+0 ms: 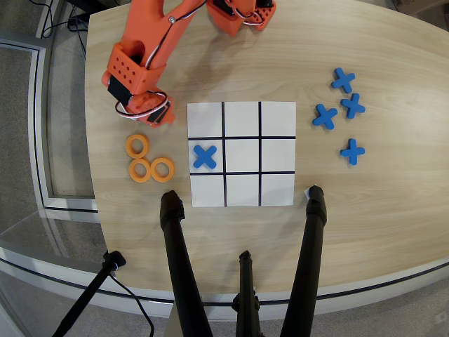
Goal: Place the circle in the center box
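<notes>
In the overhead view, three flat orange rings lie left of the grid: one (137, 146) nearest the arm, two more (140, 170) (162, 168) side by side below it. The white 3x3 grid sheet (277, 119) lies mid-table; its center box (242, 155) is bare. A blue X (204, 156) sits in the middle-left cell. My orange gripper (149, 116) hangs just above the top ring, left of the sheet's top-left corner. Its body hides the jaws, so I cannot tell whether they hold anything.
Several blue X pieces (343, 79) (325, 116) (352, 151) lie right of the sheet. Black tripod legs (172, 210) (316, 203) stand on the table just below the sheet. The arm's base (238, 14) is at the top edge.
</notes>
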### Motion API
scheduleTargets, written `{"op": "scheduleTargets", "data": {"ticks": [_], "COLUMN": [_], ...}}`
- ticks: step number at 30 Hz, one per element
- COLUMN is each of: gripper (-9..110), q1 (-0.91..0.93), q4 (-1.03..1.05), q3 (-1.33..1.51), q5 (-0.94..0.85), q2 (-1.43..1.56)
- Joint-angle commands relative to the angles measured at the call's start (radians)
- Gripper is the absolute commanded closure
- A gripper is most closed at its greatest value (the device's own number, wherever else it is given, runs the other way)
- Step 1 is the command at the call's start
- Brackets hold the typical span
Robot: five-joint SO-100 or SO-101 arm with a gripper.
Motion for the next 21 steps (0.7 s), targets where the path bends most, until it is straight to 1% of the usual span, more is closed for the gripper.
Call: {"op": "scheduleTargets", "data": {"ticks": [1, 4, 7, 11, 19, 21], "gripper": [87, 90, 94, 102, 102, 102], "q1": [0.055, 0.094, 0.120, 0.123, 0.123, 0.121], "q4": [0.054, 0.083, 0.066, 0.057, 0.054, 0.089], "q3": [0.017, 0.034, 0.072, 0.086, 0.089, 0.067], "q5": [-0.031, -0.072, -0.114, -0.114, -0.109, -0.110], "q2": [0.008, 0.025, 0.034, 0.040, 0.051, 0.069]}}
